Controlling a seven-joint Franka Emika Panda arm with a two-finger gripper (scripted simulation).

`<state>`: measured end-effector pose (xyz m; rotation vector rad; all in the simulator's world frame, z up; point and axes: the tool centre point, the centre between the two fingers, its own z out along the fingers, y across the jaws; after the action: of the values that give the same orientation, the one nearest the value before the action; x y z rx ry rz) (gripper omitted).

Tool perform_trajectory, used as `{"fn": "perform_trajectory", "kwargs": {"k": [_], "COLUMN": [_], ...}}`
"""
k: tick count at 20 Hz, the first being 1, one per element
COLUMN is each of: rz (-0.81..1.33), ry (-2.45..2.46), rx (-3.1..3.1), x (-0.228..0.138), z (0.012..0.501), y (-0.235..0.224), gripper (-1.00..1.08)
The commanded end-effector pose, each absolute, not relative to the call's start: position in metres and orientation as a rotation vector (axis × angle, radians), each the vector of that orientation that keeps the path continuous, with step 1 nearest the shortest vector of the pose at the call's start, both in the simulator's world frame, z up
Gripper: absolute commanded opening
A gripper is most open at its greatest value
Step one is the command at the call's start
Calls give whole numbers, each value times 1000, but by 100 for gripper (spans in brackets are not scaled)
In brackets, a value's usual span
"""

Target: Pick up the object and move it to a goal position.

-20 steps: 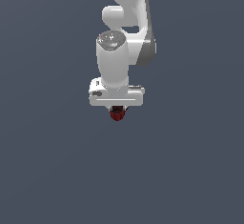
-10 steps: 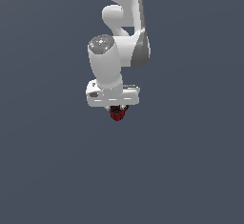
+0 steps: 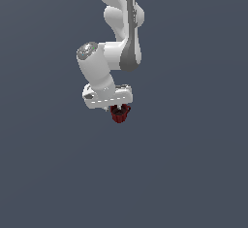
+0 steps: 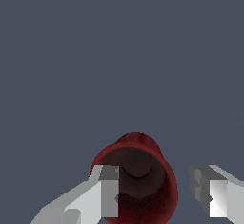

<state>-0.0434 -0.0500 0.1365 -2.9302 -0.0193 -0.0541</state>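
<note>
**Red mug with one finger of the hand over its mouth**

The hand (image 3: 119,109) points down from the white arm (image 3: 116,38), and the mug (image 3: 120,113) sits off to one side of its middle, with one finger over the mouth. In the wrist view the two pale fingers (image 4: 107,189) stand moderately apart, with the mug (image 4: 138,180) filling most of the gap. One finger reaches across the mug's rim, over its mouth; the other stands beside the rim on the opposite side, and a thin strip of grey seems to separate them (contact on that side cannot be confirmed). I cannot tell whether the hand is actually clamped on the mug.

The mug is small and dark red, far smaller than the hand. Its mouth faces up toward the palm, its body narrows toward the base, and its inside is dark and holds nothing. Its handle is not clearly visible in either view.

Around the hand there is only uniform grey bench (image 3: 193,173).
</note>
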Motion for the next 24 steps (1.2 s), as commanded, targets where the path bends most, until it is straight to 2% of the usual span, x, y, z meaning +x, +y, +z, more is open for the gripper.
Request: {"fn": "perform_trajectory", "kwargs": {"k": [1,12,24], "rz": [-71,-123,-129], "ry": [-17,2,6], "rx": [-2902,-2842,-2837], "x": [-53,-79,-83], "z": [129,109,98], "y": [-56,-74,-74], "gripper": [28,28,28]}}
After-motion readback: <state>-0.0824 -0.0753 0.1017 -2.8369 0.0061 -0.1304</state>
